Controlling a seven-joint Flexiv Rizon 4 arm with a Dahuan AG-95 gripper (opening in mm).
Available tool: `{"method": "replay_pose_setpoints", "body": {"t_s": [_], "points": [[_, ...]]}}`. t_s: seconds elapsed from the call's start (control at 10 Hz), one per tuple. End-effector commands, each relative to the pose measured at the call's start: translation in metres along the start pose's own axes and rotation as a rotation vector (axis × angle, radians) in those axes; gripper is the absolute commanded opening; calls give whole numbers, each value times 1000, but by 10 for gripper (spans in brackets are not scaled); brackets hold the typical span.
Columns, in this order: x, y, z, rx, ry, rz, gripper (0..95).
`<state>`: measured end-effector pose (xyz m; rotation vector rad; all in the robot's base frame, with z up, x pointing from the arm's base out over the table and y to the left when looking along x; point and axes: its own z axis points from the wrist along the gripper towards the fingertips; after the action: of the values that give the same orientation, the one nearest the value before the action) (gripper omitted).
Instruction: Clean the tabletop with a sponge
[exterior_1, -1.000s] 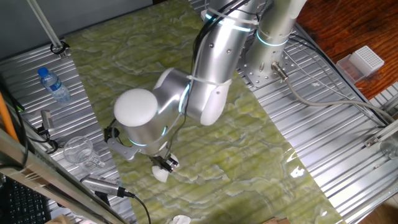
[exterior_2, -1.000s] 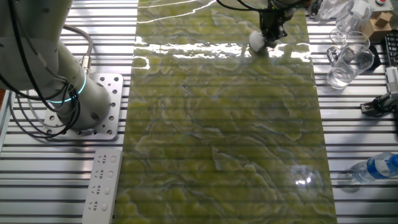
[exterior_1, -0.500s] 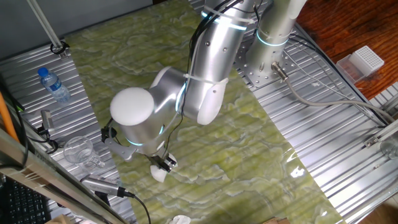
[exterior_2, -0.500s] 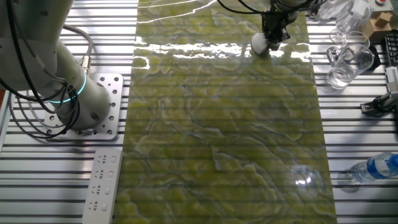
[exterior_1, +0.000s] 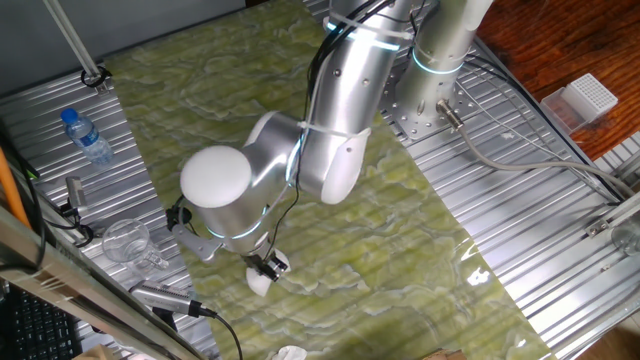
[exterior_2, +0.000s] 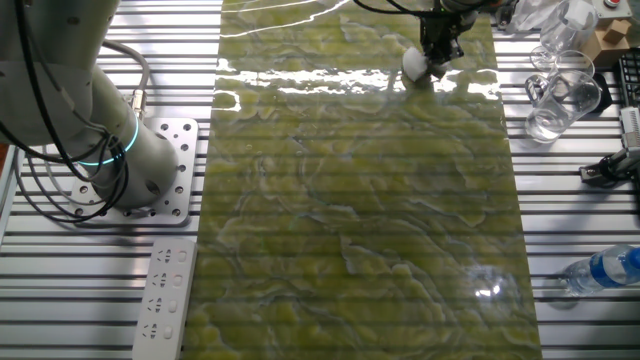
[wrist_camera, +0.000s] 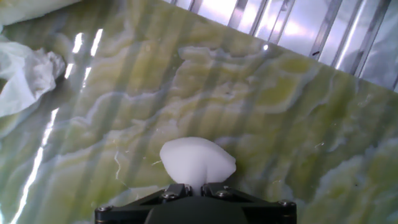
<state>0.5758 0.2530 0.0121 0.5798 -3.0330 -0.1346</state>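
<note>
Our end effector (wrist_camera: 194, 186) pinches the sponge (wrist_camera: 198, 162) against the table (wrist_camera: 298, 124) near its edge, where we risk dragging in the crumpled scrap (wrist_camera: 25, 74) or overrunning onto the ribbed metal panels (wrist_camera: 348, 31).

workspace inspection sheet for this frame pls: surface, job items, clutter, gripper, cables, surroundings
Surface: the tabletop is a glossy yellow-green veined sheet with glare streaks; no dirt can be made out.
Job's things: the sponge is white, pinched and bulging, pressed against the sheet near one end.
Clutter: a crumpled white scrap lies on the sheet, apart from the sponge.
Gripper: the gripper is shut on the sponge, pointing down.
Cables: a black cable runs over the ribbed panel; a grey hose lies by the arm base.
Surroundings: water bottle, glass pitcher, power strip, white ridged box.
</note>
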Motion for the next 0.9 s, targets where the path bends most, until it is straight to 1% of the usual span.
{"method": "replay_pose_setpoints", "body": {"t_s": [0.1,0.2,0.4,0.9], "points": [[13,17,4,-6,-16,30,0],[17,23,5,-5,-17,39,0],[27,41,7,-6,-24,66,0],[42,75,6,-9,-27,96,0]]}}
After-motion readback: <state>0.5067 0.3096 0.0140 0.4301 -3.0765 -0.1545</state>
